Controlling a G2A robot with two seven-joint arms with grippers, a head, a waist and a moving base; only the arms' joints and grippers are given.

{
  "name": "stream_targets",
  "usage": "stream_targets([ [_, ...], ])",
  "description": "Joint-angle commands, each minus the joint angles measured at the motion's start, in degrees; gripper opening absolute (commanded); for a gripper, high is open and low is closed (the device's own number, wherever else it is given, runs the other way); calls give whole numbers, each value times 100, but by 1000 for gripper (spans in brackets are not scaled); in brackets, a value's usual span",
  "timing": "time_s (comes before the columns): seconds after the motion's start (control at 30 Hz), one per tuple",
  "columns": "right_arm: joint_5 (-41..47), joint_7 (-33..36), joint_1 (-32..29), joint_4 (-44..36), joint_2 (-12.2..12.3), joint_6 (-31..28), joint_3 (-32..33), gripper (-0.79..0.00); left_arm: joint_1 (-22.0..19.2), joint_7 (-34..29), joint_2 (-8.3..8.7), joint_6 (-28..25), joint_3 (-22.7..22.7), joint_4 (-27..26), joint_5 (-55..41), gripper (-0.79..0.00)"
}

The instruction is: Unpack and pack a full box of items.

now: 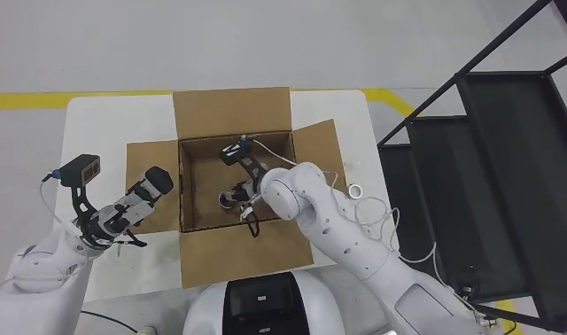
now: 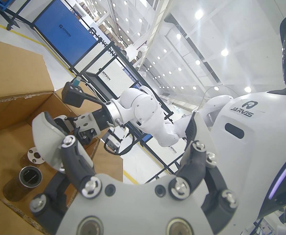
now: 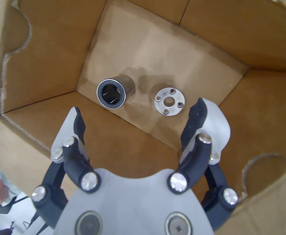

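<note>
Closest to the right wrist lens, the right pincer hangs with its jaws spread wide and nothing between them, lowered into the open cardboard box. Its dark finger pads face each other across the gap.

Below it, on the box floor, are 2 metal parts. One is a short steel cylinder with a dark ring around its bore, standing upright with the open end facing up. The other is a round flange disc with a centre hole and 4 smaller holes around it, lying flat. The 2 parts sit just beside each other without touching. The cylinder is close to a corner of the floor and the disc is near the foot of the adjoining wall. Neither part touches the pincer.

From above, the box sits in the middle of the white desk with all 4 flaps folded outward. The right arm bends down into it from the robot's side.

The left pincer - also open wide and empty - is outside the box, above the flap on the robot's left. It is tilted so that its wrist lens looks across the box rim toward the right arm. From there both metal parts show at the bottom of the box.

A small white ring lies on the desk just past the flap on the robot's right.
</note>
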Motion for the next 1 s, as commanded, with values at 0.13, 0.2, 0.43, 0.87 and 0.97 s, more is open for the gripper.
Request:
stream_targets([
  [0.13,104,-204,617,896,-282,186,-639,0,0,0,0,0,0,0,0,0],
  [0.2,223,-242,721,1124,-374,195,-809,0,0,0,0,0,0,0,0,0],
  [0.43,538,-308,1010,1947,-657,212,-1222,0,0,0,0,0,0,0,0,0],
  [0.87,748,-342,1223,2498,-903,349,-1322,-785,0,0,0,0,0,0,0,0],
  [0.97,613,-303,1170,2386,-887,417,-1294,-785,0,0,0,0,0,0,0,0],
])
